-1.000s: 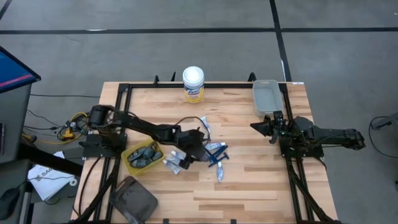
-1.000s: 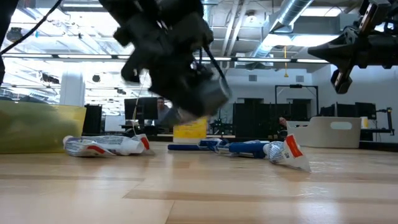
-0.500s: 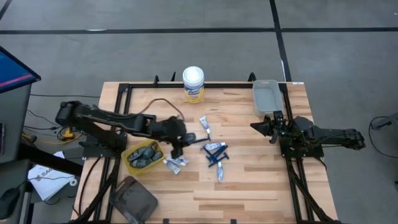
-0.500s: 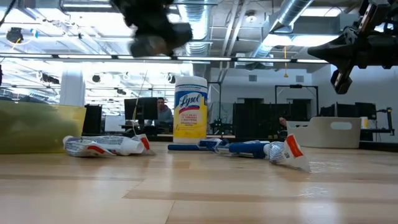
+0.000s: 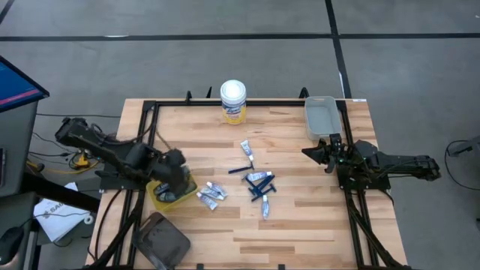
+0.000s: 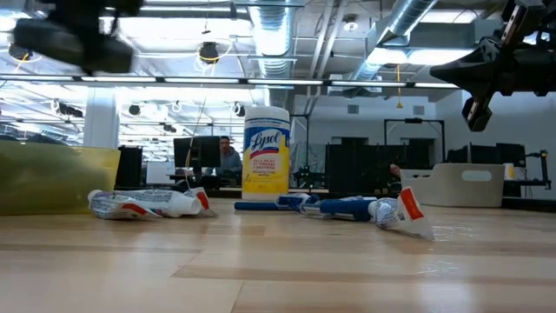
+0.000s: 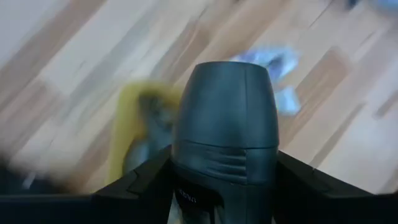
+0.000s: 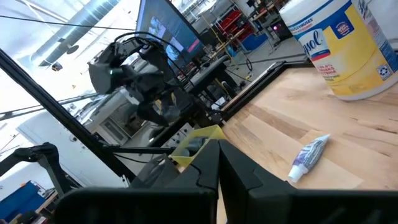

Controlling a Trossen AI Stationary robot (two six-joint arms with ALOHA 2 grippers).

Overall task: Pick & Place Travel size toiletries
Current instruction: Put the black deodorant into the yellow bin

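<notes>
Left gripper [image 5: 174, 166] over yellow bin [image 5: 160, 196], lower left of high view, fingers pinching a dark grey stick [image 7: 225, 134]. Tubes [image 5: 212, 193] and blue sticks [image 5: 259, 184] lie mid-surface. Right gripper [image 5: 318, 153] waits at right edge, fingers pressed together.

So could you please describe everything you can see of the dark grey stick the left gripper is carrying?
The dark grey stick is an oblong, smooth, plastic-looking item with a rounded cap end and a seam around its body. The left gripper holds it between its fingers, the cap pointing away from the wrist. It hangs above the yellow bin at the table's left side, touching nothing else. Small print near its base is unreadable.
</notes>
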